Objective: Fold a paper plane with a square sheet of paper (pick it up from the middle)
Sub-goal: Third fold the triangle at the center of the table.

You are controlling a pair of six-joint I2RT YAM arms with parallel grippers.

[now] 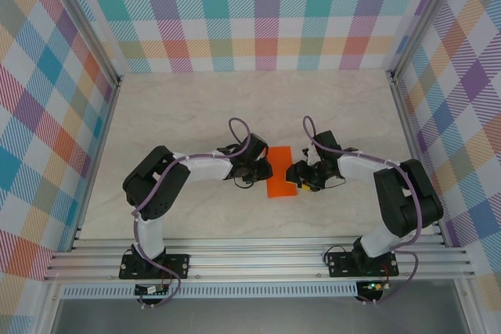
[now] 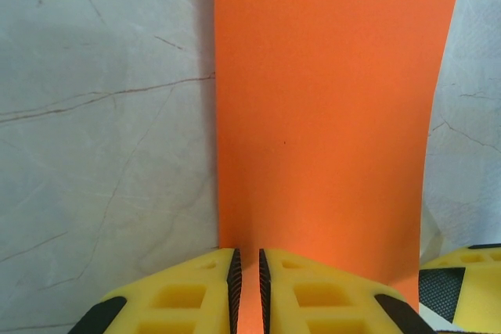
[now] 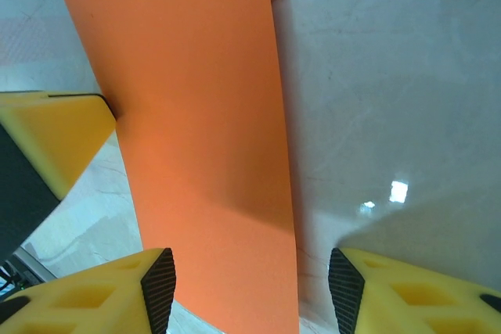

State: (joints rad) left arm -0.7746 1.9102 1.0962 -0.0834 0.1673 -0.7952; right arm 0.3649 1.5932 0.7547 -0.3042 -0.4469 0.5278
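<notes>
Looking down from above, we see the square sheet of paper [image 1: 279, 180] as a narrow orange rectangle on the pale table [image 1: 196, 107], near its middle and between the 2 arms. The left gripper [image 1: 258, 171] meets its left edge and the right gripper [image 1: 300, 176] its right edge, but both wrists cover those edges, so from here we cannot make out any contact.

In the left wrist view, the left gripper's 2 yellow fingers [image 2: 180, 303] are pressed almost together, with a thin strip of the orange paper showing between their black pads. The sheet runs out of the top of that view, and a further yellow finger [image 2: 466, 271] is cut off at the bottom right corner.

In the right wrist view, the right gripper's fingers [image 3: 117, 295] stand well apart. The paper passes between them, with a gap of bare table beside the right pad. We cannot tell whether the sheet is doubled over.
</notes>
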